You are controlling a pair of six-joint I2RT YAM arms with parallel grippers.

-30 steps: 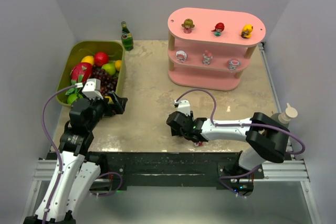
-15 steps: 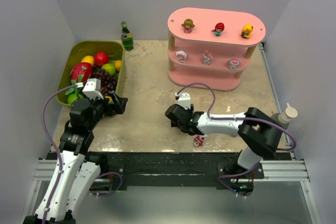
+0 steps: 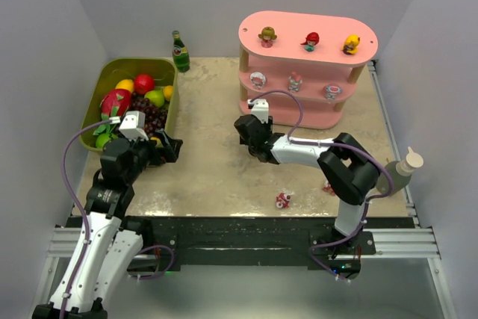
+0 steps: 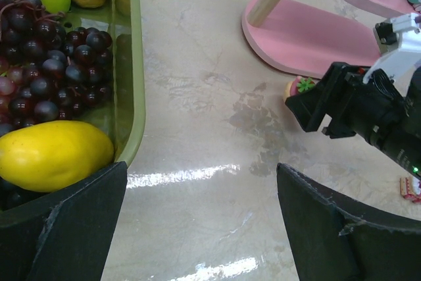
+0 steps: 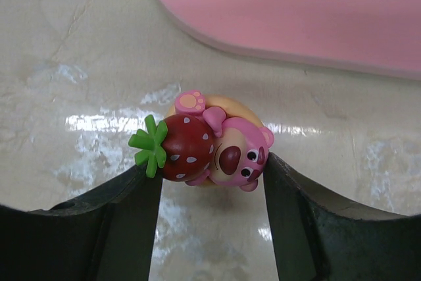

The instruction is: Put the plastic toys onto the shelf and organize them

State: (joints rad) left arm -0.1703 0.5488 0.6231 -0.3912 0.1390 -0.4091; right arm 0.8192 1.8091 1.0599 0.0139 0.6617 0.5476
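Note:
The pink three-tier shelf [image 3: 306, 31] stands at the back right, with three toys on its top board and three on the middle board. My right gripper [image 3: 251, 131] is shut on a pink bear toy hugging a strawberry [image 5: 212, 149] and holds it just in front of the shelf's bottom board [image 5: 296, 11]. The left wrist view shows that toy [image 4: 299, 86] too. Two small toys lie near the front edge, one [image 3: 283, 200] beside another [image 3: 328, 188]. My left gripper [image 3: 169, 147] is open and empty beside the bin.
An olive-green bin [image 3: 166, 72] of toy fruit, with grapes [image 4: 46, 57] and a yellow fruit [image 4: 52, 154], sits at the left. A green glass bottle [image 3: 180, 51] stands at the back. A beige bottle [image 3: 407, 164] stands by the right edge.
My right gripper has moved from the front of the table back toward the shelf's lower left end, carrying the bear toy. A small toy now shows where it was. The left arm has not moved.

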